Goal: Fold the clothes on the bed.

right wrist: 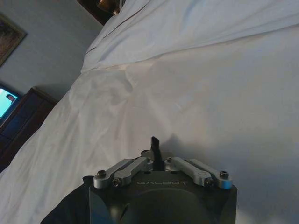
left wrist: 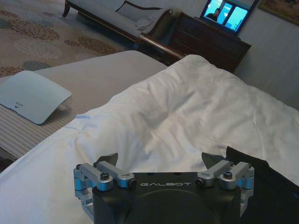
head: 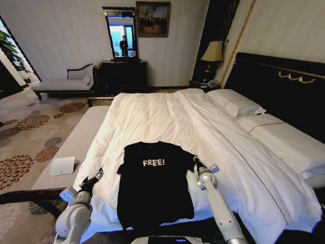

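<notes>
One large bed (head: 167, 117) with a white duvet takes up most of the head view, its white pillows (head: 238, 104) lying against the dark gold-trimmed headboard (head: 284, 86) on the right. Along the bed's left edge runs a light striped bench (head: 71, 147), which carries a pale flat device (head: 62, 165). Farther back stand a pale chaise longue (head: 63, 84), a dark cabinet (head: 124, 75) with a mirror above it, and a table lamp (head: 212, 52).

On the near part of the duvet lies the black T-shirt (head: 155, 185), spread flat with its white "FREE!" lettering facing up and its lower hem reaching the near edge of the bed.

Left tool (head: 95, 179) hangs over the white duvet just beside the shirt's left sleeve; in the left wrist view its two dark fingers (left wrist: 108, 159) stand wide apart with nothing between them, the shirt's black edge near one of them. Right tool (head: 197, 162) sits at the shirt's right sleeve; in the right wrist view its fingers (right wrist: 154, 148) are pressed together, and whether any cloth is pinched there I cannot tell.
</notes>
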